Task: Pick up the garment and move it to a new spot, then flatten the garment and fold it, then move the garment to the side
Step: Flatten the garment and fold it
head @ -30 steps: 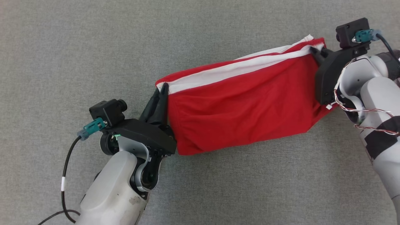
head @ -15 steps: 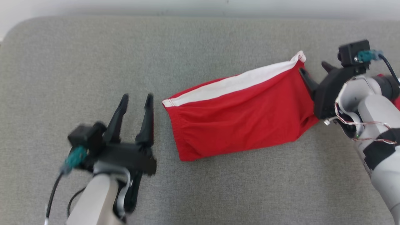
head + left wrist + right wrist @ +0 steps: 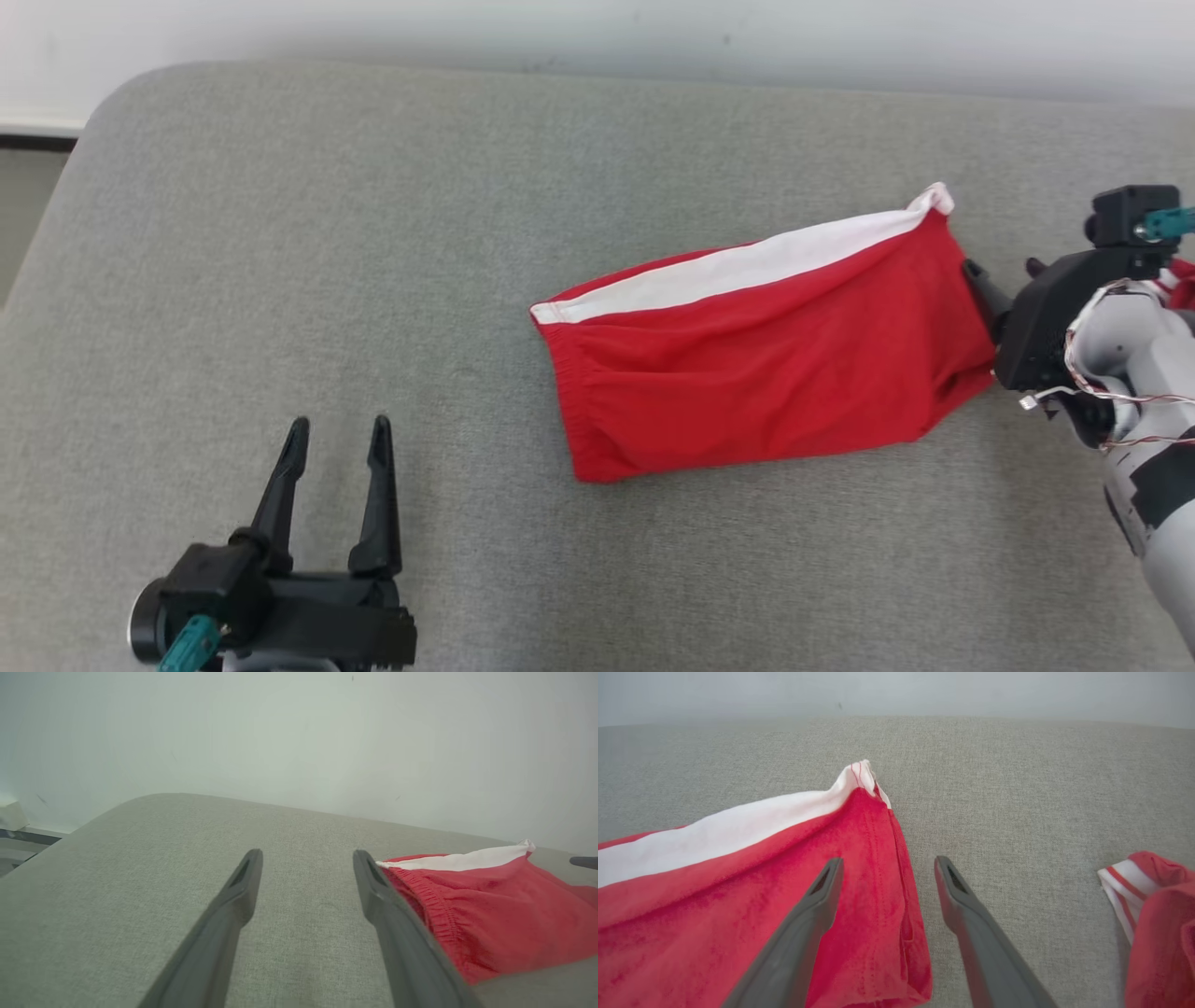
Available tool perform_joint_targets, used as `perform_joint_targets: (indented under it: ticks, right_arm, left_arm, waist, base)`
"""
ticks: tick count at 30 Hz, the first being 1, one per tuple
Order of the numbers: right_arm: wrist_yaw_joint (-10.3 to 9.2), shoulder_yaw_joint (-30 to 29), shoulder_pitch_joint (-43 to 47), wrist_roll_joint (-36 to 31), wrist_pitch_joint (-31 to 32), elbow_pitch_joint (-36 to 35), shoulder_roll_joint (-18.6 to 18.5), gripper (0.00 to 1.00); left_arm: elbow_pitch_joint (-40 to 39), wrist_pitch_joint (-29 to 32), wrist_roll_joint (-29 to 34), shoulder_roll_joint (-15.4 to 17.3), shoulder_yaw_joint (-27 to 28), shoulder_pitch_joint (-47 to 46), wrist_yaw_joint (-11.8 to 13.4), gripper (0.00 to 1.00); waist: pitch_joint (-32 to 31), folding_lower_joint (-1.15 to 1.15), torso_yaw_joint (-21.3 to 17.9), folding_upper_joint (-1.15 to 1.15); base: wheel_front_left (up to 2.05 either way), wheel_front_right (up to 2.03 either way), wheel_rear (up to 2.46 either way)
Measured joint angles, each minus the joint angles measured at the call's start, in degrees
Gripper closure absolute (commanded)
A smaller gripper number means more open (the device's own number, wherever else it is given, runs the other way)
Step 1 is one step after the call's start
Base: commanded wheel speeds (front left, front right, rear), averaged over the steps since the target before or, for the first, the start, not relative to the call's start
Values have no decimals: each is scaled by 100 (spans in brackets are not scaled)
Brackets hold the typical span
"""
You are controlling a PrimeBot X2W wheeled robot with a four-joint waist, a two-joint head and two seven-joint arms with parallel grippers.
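Garment of red knit cloth with white band (image 3: 766,364), lying folded flat on grey woven surface (image 3: 373,233); left gripper (image 3: 338,427) spread empty, well apart; right gripper (image 3: 1001,271) spread empty at its right edge; move aside seemingly outstanding.

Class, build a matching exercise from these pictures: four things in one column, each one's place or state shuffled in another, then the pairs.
1 left gripper
2 right gripper
3 folded red garment
4 second red garment

A lies flat, white band along far edge
B open, at folded garment's right end
C bunched, right of the right gripper
D open over bare grey cushion

Pairs: 1-D, 2-B, 3-A, 4-C
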Motion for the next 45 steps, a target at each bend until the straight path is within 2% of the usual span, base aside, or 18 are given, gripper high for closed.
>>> perform_joint_targets:
  ticks: [7, 12, 17, 18, 19, 20, 21, 26, 30, 35, 45]
  right_arm:
    - [0, -301, -137, -155, -75, 556, -23, 0]
    - [0, -423, -229, -225, -105, 822, 8, 0]
    - [-18, -500, -383, -259, 207, 1128, 96, 0]
    - [-21, -498, -382, -256, 237, 1132, 111, 5]
    - [-26, -486, -381, -244, 285, 1129, 123, 47]
    - [-31, -467, -381, -233, 325, 1123, 132, 76]
    - [-35, -433, -377, -232, 376, 1103, 149, 100]
    - [-12, -327, -248, -98, 546, 931, 263, 100]
    - [3, -347, -119, -94, 361, 873, 242, 100]
    - [2, -376, 109, -220, -22, 776, 170, 100]
    - [1, -604, 532, -623, -325, 476, -143, 100]
  left_arm:
    - [-68, 0, 265, -64, 345, 293, -185, 0]
    - [-163, 0, 390, -108, 417, 374, -194, 0]
    - [-172, 0, 430, -142, 424, 417, -225, 0]
    - [-175, 0, 431, -149, 425, 417, -230, 0]
    - [-175, 0, 432, -155, 425, 417, -230, 0]
    - [-172, 0, 432, -160, 426, 417, -230, 0]
    - [-172, 0, 432, -163, 433, 416, -230, 0]
    - [-154, 0, 422, -170, 450, 418, -246, 0]
    - [-124, 0, 423, -174, 448, 434, -247, 0]
    - [-92, 0, 413, -177, 457, 548, -241, 0]
    - [-25, 0, 387, -179, 415, 909, -190, 0]
  waist:
    - [171, 1, 254, 0]
    - [294, 1, 380, 0]
    - [397, 1, 487, 0]
    - [403, 0, 498, 0]
    - [403, 1, 501, 0]
    - [397, 1, 498, 0]
    - [389, 1, 490, 0]
    - [326, 1, 399, 0]
    - [255, 2, 330, 0]
    - [87, 2, 227, 1]
    - [-427, 1, -120, 1]
  base:
    - [0, 0, 0]
    - [0, 0, 0]
    - [0, 0, 0]
    - [0, 0, 0]
    - [0, 0, 0]
    - [0, 0, 0]
    - [0, 0, 0]
    - [0, 0, 0]
    - [0, 0, 0]
    - [0, 0, 0]
    - [0, 0, 0]
